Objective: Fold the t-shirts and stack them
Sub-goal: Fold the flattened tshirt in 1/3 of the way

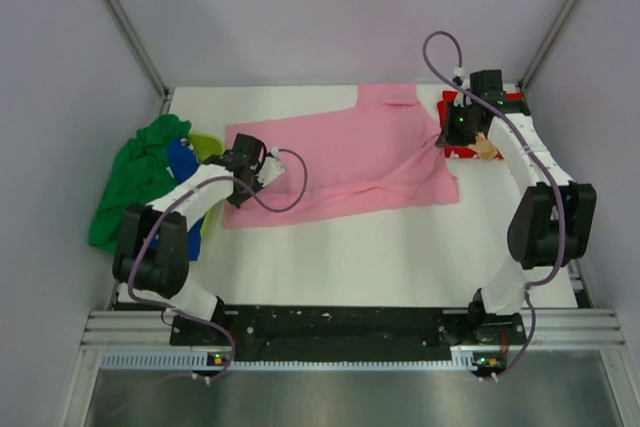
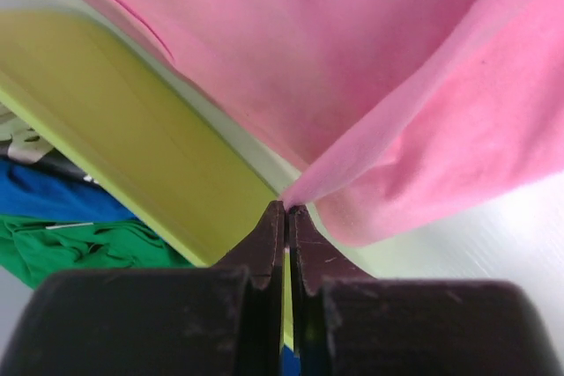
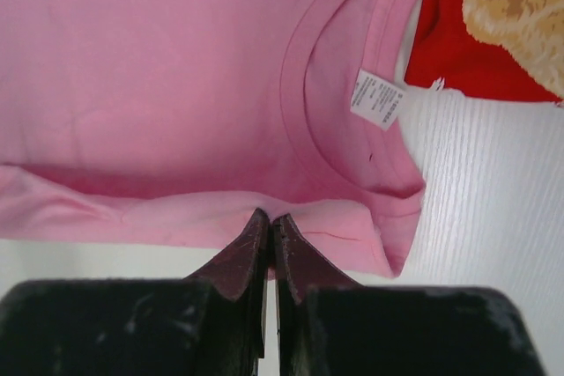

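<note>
The left gripper (image 2: 287, 210) is pinching its jaws tight together on a peak of the pink shirt (image 1: 350, 152), at the hem end, and the cloth is rising in a fold from its tips. The right gripper (image 3: 269, 217) is likewise pressing its jaws together on the shoulder edge of the pink shirt, just beside the collar (image 3: 352, 94); it appears to be gripping a thin fold there, though the tips are hiding the contact itself. The pink shirt is lying spread sideways on the table (image 1: 380, 247), with one sleeve sticking out on its far side. Holding both ends at once is probably meant to keep the cloth taut, so that one long side can be carried over the other for a lengthwise fold.

Off the hem end of the pink shirt, the blue shirt (image 1: 182, 159) and the green shirt (image 1: 130, 182) are waiting in a loose heap in a yellow-green bin. The bin is standing right at the hem. Just beyond the collar, the red shirt (image 3: 458, 41) with its bear print is sitting close beside the right gripper, crowding that end.
</note>
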`<state>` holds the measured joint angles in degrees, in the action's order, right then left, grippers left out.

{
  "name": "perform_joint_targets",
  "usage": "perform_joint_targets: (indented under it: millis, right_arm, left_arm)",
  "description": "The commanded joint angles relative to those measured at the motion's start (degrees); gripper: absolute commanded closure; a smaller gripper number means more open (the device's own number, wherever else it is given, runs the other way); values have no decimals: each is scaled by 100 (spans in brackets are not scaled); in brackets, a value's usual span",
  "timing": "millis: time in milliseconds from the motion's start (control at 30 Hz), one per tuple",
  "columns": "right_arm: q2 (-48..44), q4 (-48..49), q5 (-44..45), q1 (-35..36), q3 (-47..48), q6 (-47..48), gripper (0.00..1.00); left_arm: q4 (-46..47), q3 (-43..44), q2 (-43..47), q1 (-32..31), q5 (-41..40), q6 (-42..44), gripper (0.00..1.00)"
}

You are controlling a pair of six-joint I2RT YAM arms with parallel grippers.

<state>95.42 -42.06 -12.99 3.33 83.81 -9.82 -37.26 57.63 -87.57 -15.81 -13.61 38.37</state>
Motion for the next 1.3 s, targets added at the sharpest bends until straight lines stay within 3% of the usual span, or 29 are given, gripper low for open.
perform_joint_targets:
  millis: [0, 233, 567, 667, 700, 767, 800, 867, 1000, 1133, 1267]
  right_arm:
    - [512, 260, 140, 53, 697, 516, 100]
    - [1005, 260, 402, 45, 1111, 771, 100]
    - [1699, 269, 272, 53, 1506, 745, 100]
    - [1945, 409, 157, 53, 1726, 544, 100]
    - [2050, 462, 183, 71, 1874, 465, 98]
    - [2296, 445, 584, 106, 2234, 176, 72]
    - [2410, 332, 901, 106, 2436, 17, 65]
    - [2325, 50, 1498, 106, 2605, -308, 53]
    - [1368, 66, 1993, 71, 1589, -599, 29]
    - [454, 645, 1451, -96, -106, -907, 25]
    - [258, 997, 1343, -105, -1093, -1135, 31]
  left_arm:
    - [508, 319, -471, 96, -799, -198, 100]
    - [1035, 363, -621, 140, -1179, -330, 100]
    - [957, 513, -1104, 140, -1285, -278, 100]
    - [1088, 530, -1104, 140, -1434, -260, 84]
    - [1089, 583, -1096, 140, -1443, -260, 77]
    - [993, 749, -1052, 140, -1242, -225, 67]
    - [949, 846, -991, 140, -1154, -233, 64]
    - [756, 1004, -815, 140, -874, -242, 62]
    - [352, 900, -52, 131, 162, -32, 60]
    - [-158, 365, 459, 70, 1586, 653, 55]
    - [-116, -268, 539, -53, 1730, 1224, 52]
